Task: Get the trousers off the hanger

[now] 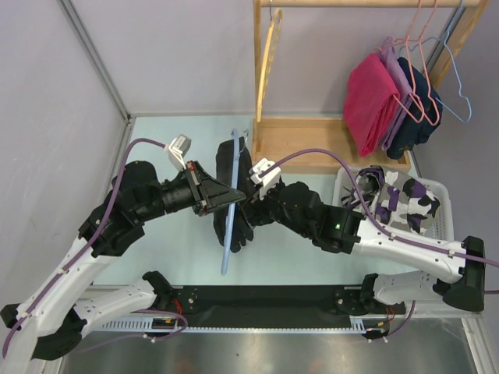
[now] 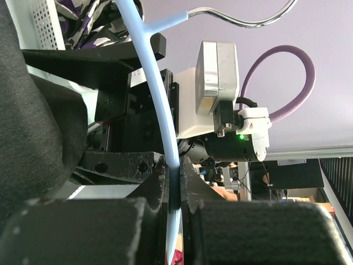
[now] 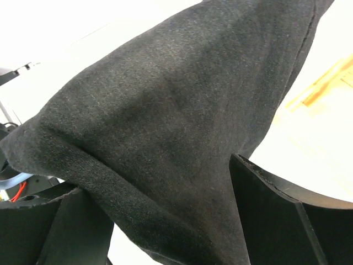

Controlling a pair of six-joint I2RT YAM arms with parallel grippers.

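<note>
**Black trousers on the blue hanger, an arm at each side**

Seen from the arms' end of the pale green table (image 1: 168, 148), a wooden clothes rack (image 1: 312, 144) stands at 1 o'clock. A magenta garment (image 1: 370, 101), a lilac garment (image 1: 399, 82) and a navy garment (image 1: 417, 117) hang on thin wire hangers, bunched at the right end of its rail. A bare wooden hanger (image 1: 269, 47) hangs by the left post. At 3 o'clock sits a white slatted plastic basket (image 1: 341, 183) holding a crumpled cloth patterned in black, white and purple (image 1: 405, 204). The right arm's purple cable passes over the basket's near corner.

At mid-table the light blue plastic hanger (image 1: 227, 238) runs from 12 to 6 o'clock. The black trousers (image 1: 234, 164) are draped over it, with cloth hanging on both sides. The left gripper (image 1: 224, 196) reaches in from 9 o'clock, and its wrist view shows the blue bar pinched tight between its fingers. The right gripper (image 1: 249, 199) comes in from 3 o'clock, directly opposite. Its fingers (image 3: 276, 215) stand apart with a thick fold of the trouser cloth between them, and the cloth brushes one finger's inner edge.
</note>
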